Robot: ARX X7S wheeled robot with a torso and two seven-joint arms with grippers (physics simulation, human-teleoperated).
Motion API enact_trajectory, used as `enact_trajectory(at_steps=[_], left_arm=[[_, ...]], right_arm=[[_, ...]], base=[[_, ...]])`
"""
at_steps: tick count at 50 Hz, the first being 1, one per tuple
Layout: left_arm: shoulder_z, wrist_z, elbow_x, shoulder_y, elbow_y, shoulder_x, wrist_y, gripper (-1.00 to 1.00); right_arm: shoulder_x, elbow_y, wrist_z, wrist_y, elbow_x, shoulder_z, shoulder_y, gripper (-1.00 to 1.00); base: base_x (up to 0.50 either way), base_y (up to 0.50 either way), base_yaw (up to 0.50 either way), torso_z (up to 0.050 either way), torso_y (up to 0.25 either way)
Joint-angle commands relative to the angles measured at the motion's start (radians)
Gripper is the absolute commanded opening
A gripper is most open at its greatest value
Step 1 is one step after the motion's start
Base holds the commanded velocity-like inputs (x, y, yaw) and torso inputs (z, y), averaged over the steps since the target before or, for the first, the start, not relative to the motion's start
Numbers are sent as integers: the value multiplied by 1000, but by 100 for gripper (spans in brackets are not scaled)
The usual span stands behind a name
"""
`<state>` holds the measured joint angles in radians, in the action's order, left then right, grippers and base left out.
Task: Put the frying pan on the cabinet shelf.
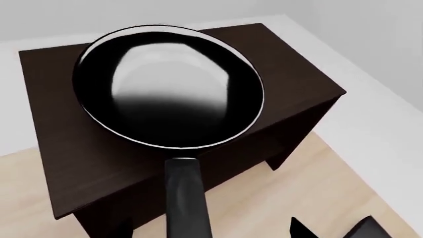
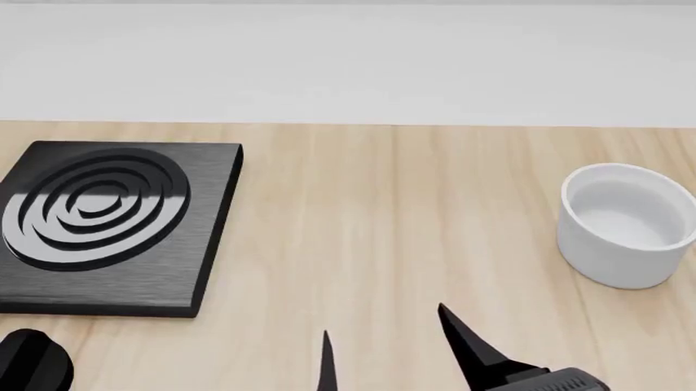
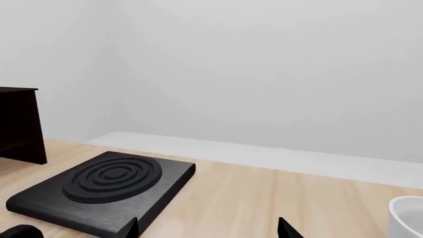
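1. Frying pan (image 1: 168,87) is seen only in the left wrist view: a round black pan with a grey-white shine inside, and its long black handle runs toward the camera.
2. It appears over the dark brown cabinet (image 1: 290,84); I cannot tell if the pan touches the cabinet top or is above it.
3. The left gripper (image 1: 330,230) shows only as two dark tips at the edge of that view, beside the handle. Whether it is clenched on the handle or released, I cannot tell.
4. In the head view the right gripper (image 2: 386,358) is low over the light wooden table (image 2: 392,220). Its two pointed fingers stand apart with nothing between them, so it is released.
5. A square black hotplate (image 2: 109,232) with concentric rings lies on the table at the left of the head view.
6. A white round bowl (image 2: 625,224) stands at the right side, well apart from the hotplate.
7. The pan does not appear in the head view.
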<state>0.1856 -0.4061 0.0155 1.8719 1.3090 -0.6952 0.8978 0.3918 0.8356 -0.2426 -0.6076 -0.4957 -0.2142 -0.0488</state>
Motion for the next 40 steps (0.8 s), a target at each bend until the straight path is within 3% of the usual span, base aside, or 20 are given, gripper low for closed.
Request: enact_trajectory(at_steps=[1,9,20,26,40], left_arm=[[-12,61,-37,25,-2,28,0,100],[-38,114,-39,41,-34,36,-11,100],[10,198,11,-234,-678,31,362,100],[-33,238,22,-251,-820,21,446,100],[37,280,74,-399,-1149,35,626,100]], right_arm=[[-19,-8,14,16,19,18,-1,100],[-14,-6,8,17,12,27,-1,100],[-9,0,2,24,13,20,9,100],[-8,1,0,27,14,13,9,100],[0,10,-10,31,4,20,12,100]], base=[[0,0,0,0,0],[0,0,0,0,0],[0,0,0,0,0],[0,0,0,0,0],[0,0,0,0,0]])
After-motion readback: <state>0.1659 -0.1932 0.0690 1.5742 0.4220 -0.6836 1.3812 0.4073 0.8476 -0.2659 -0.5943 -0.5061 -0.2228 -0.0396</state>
